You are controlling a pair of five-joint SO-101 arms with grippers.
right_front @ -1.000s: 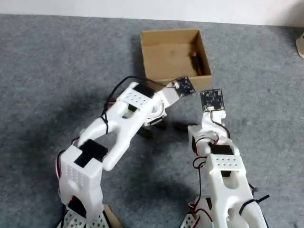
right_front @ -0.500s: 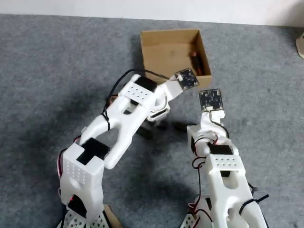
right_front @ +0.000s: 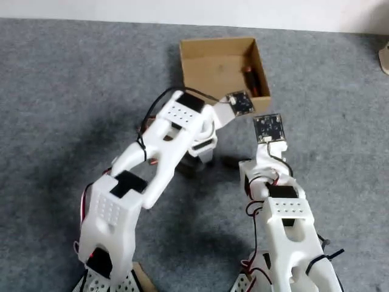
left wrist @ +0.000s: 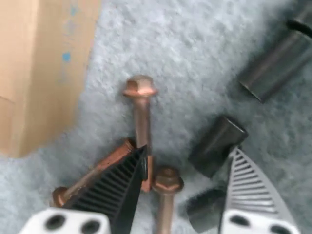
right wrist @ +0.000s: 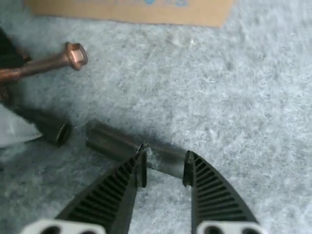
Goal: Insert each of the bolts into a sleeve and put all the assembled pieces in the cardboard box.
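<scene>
My left gripper (left wrist: 189, 151) hangs open over a small pile beside the cardboard box (left wrist: 39, 63). Three copper bolts lie there: one (left wrist: 141, 117) beyond the fingertips, one (left wrist: 92, 175) slanted under a finger, and one (left wrist: 165, 195) between the fingers. Short dark sleeves (left wrist: 218, 145) (left wrist: 204, 209) lie by the other finger. A longer sleeve (left wrist: 273, 63) lies farther off. My right gripper (right wrist: 165, 158) is part open over a dark sleeve (right wrist: 168, 158) on the carpet, with another sleeve (right wrist: 112, 141) end to end with it. The box (right_front: 222, 67) holds one assembled piece (right_front: 252, 79).
Grey carpet covers the table. A bolt (right wrist: 53, 61) and a short sleeve (right wrist: 53, 130) lie near my right gripper, just in front of the box wall (right wrist: 131, 9). The two arms (right_front: 176, 134) (right_front: 270, 131) stand close together in front of the box.
The left arm has moved only slightly. The right arm has kept still.
</scene>
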